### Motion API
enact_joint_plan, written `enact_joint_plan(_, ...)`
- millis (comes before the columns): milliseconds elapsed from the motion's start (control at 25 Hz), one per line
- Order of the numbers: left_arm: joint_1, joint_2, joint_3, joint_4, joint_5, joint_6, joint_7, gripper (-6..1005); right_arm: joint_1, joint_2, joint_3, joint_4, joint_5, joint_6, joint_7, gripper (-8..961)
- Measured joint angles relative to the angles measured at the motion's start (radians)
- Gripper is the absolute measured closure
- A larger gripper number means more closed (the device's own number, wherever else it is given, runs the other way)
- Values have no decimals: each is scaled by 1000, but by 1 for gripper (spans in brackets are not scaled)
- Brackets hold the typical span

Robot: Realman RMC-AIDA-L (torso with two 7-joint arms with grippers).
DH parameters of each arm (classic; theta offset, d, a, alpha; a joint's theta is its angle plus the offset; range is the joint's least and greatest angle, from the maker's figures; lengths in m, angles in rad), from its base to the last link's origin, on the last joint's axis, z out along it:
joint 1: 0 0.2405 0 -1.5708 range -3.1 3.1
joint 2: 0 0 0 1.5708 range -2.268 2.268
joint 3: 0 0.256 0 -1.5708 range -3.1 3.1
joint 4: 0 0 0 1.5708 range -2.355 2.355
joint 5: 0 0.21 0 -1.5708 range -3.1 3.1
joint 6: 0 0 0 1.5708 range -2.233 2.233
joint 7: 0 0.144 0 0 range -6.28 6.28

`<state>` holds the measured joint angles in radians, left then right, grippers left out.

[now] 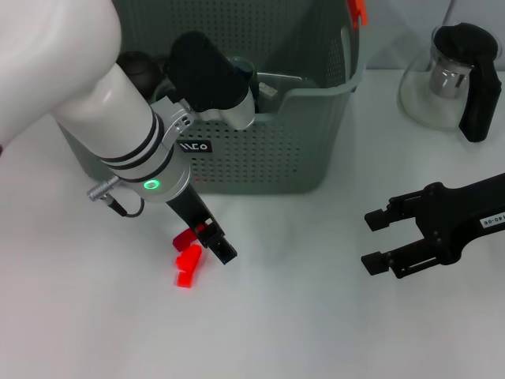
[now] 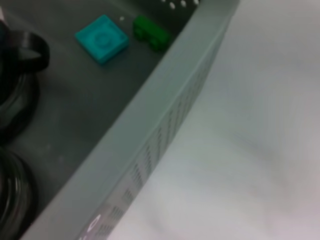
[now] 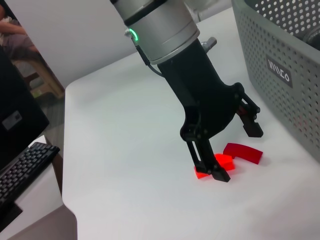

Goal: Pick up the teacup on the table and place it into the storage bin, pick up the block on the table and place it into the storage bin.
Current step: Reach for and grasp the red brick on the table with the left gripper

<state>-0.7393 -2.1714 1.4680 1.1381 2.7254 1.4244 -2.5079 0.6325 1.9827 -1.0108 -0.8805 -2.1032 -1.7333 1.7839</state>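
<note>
Two red blocks lie on the white table in front of the storage bin (image 1: 260,150): a bright one (image 1: 188,266) (image 3: 223,160) and a darker curved one (image 1: 184,237) (image 3: 245,153). My left gripper (image 1: 207,243) (image 3: 236,152) is low beside them and open, its fingertips just right of the pair. A dark vessel with a loop handle (image 2: 33,50), seemingly the teacup, lies inside the bin (image 2: 165,85). My right gripper (image 1: 369,241) rests open at the right, holding nothing.
A teal square block (image 2: 102,38) and a green block (image 2: 150,32) lie on the bin's floor. A glass teapot with a black lid (image 1: 446,79) stands at the back right. A keyboard (image 3: 22,172) sits beyond the table's edge.
</note>
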Motion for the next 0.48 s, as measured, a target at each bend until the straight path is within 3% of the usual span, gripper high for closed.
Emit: enact_joint_plan(480,-11,4,-1,-64,10,-77,-3,77,1,-1,0,-2,0,0,-7,116)
